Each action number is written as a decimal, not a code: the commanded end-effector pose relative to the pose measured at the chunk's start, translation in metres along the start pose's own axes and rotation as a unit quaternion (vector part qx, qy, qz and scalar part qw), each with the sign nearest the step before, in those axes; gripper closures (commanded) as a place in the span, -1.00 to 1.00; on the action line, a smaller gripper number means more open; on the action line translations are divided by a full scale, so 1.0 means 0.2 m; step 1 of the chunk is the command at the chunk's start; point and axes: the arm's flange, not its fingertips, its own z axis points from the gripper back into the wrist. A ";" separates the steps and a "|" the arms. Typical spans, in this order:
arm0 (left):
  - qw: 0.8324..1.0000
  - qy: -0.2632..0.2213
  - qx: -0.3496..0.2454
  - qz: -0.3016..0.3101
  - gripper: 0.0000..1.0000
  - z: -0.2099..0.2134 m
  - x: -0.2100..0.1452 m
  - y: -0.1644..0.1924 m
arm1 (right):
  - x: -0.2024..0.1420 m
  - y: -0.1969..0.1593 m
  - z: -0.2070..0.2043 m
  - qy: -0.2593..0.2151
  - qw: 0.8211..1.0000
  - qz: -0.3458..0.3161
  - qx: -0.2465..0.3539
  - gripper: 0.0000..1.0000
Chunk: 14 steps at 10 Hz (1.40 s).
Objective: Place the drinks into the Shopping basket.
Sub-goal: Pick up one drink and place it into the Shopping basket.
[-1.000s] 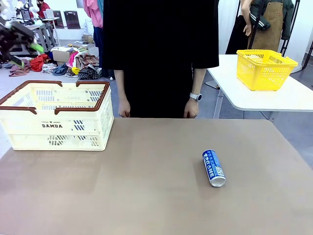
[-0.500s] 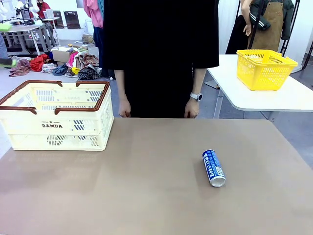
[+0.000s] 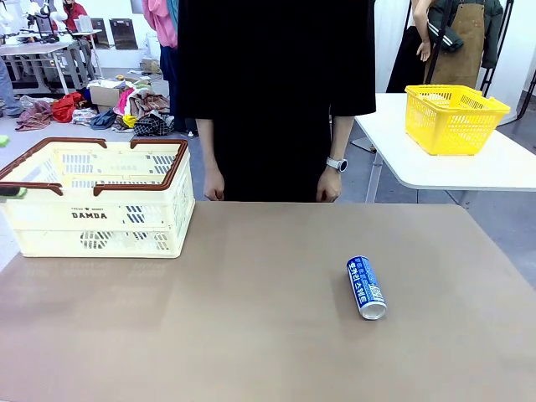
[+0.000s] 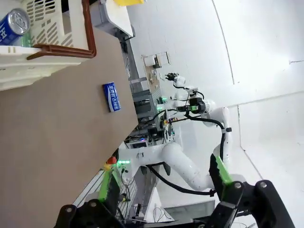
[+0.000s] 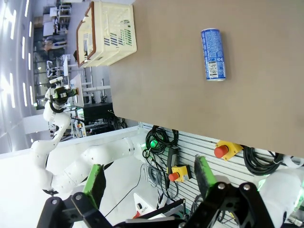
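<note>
Brown table, one blue can loose, cream basket at the left

Green pads tip both grippers. In the left wrist view the left gripper (image 4: 165, 163) has its two fingers spread wide with nothing between them. In the right wrist view the right gripper (image 5: 148, 164) is also spread wide and holds nothing. Both hang in the air off the table.

From the front, the brown table (image 3: 251, 352) stretches away from the robot. A blue can (image 3: 366, 287) with white print lies on its side, right of the middle. Its silver end points toward the robot, and nothing touches it. The same can shows in the left wrist view (image 4: 111, 96) and the right wrist view (image 5: 213, 53), alone on bare tabletop.

Farther back on the left stands the basket (image 3: 96, 197), well apart from the can. It is cream slotted plastic with a brown rim and handles, and has "DAMDA" printed in black on its side. It also appears in the left wrist view (image 4: 52, 28) and the right wrist view (image 5: 107, 33). In the left wrist view a second can (image 4: 12, 26), blue with a silver end, appears to lie inside the basket.

At the far edge stands a person (image 3: 276, 84) in black. One hand (image 3: 213, 186) and the other hand (image 3: 327, 186) hang down by the table edge, and a watch (image 3: 335, 165) is on one wrist.

Beyond, to the right, a yellow mesh basket (image 3: 452, 121) sits on a white table (image 3: 469, 172).
</note>
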 end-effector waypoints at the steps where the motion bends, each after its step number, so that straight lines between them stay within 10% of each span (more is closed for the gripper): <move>1: 0.999 -0.032 -0.003 -0.008 -1.00 0.01 -0.08 -0.19 | 0.00 0.01 0.00 -0.001 1.000 0.013 0.015 -1.00; 14: 0.999 -0.032 -0.003 -0.008 -1.00 0.01 -0.08 -0.19 | 0.00 0.01 0.00 -0.001 1.000 0.013 0.015 -1.00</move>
